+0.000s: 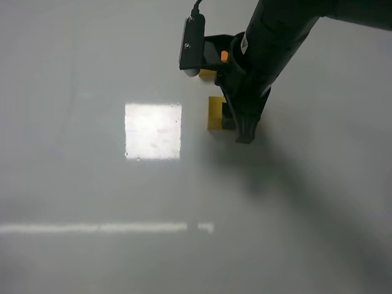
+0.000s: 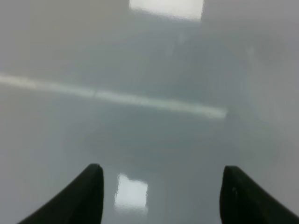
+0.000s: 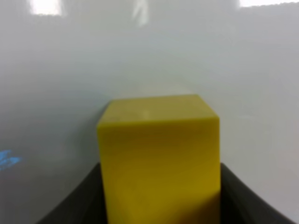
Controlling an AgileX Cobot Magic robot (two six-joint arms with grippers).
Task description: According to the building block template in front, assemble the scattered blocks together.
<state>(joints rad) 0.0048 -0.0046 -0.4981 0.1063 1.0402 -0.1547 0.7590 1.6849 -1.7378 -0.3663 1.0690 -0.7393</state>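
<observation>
My right gripper (image 1: 242, 127) reaches in from the upper right and is shut on a yellow cube (image 1: 215, 113), one of the scattered blocks, low over the table. In the right wrist view the yellow cube (image 3: 159, 154) fills the gap between the two dark fingers (image 3: 86, 198). Just behind the wrist camera a yellow sliver (image 1: 208, 73) and a small orange patch (image 1: 224, 56) peek out; I cannot tell whether they belong to the building block template or the orange cube. My left gripper (image 2: 162, 170) is open over bare table with nothing between its fingers. It does not show in the exterior view.
The glossy grey table (image 1: 92, 184) carries a bright square glare patch (image 1: 153, 130) left of the yellow cube and a long light streak (image 1: 104, 228) nearer the front. The right arm (image 1: 275, 37) covers the far middle.
</observation>
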